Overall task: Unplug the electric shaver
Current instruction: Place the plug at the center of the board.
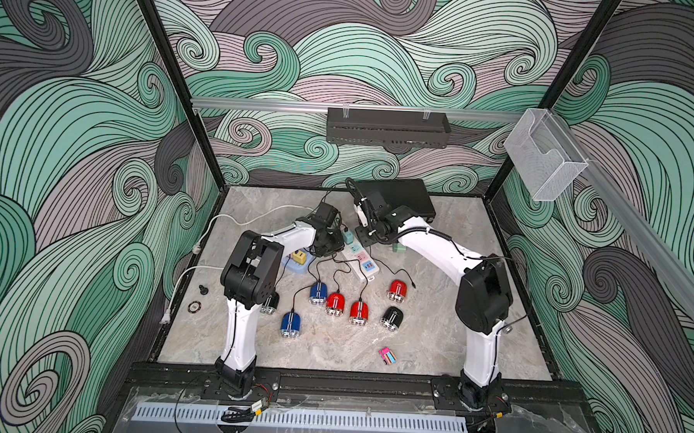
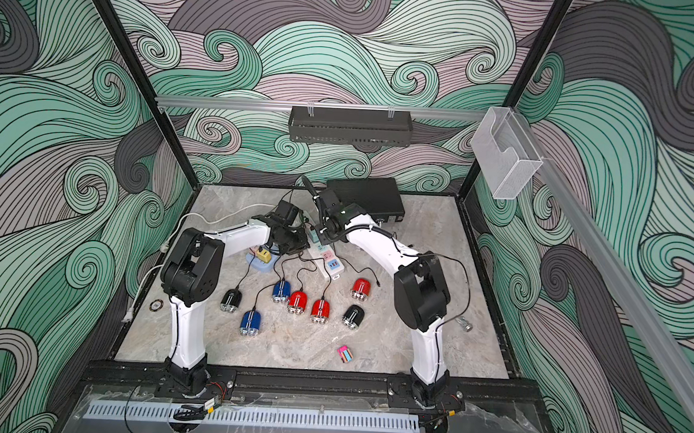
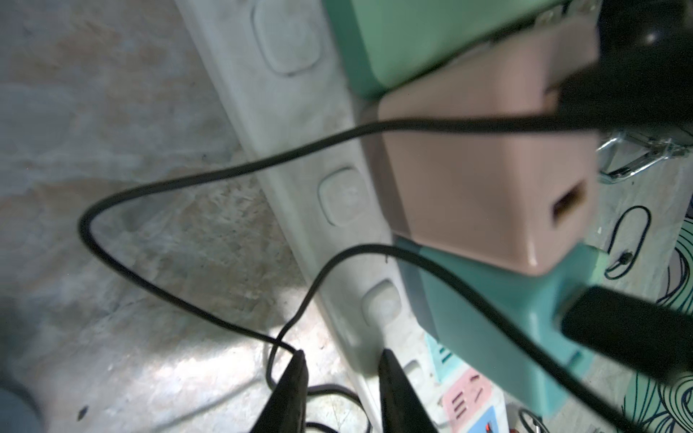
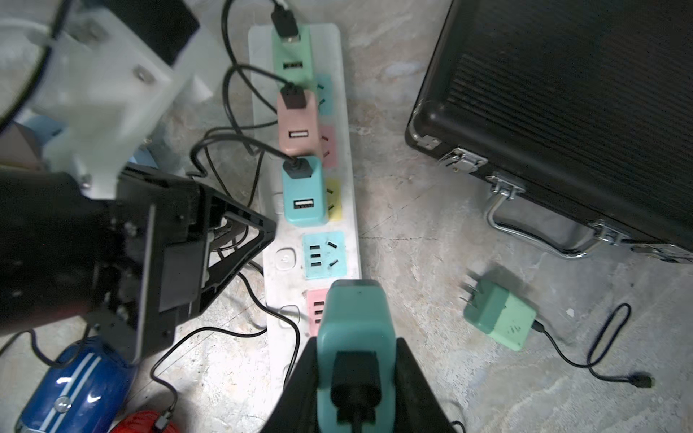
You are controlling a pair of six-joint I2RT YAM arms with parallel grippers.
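The right tool [image 4: 356,378] clamps a smooth, rounded teal charger [image 4: 354,318] above the white plastic power strip [image 4: 347,210] on the marbled stone table [image 4: 431,232]. The left tool [image 3: 343,378] is pinched nearly closed, empty.

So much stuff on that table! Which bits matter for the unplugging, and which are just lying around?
Part of the job:
- power strip
- teal charger gripped by the right gripper
- left gripper, empty

Lying about:
- black case
- loose green charger
- pink card
- shavers, such as the blue one
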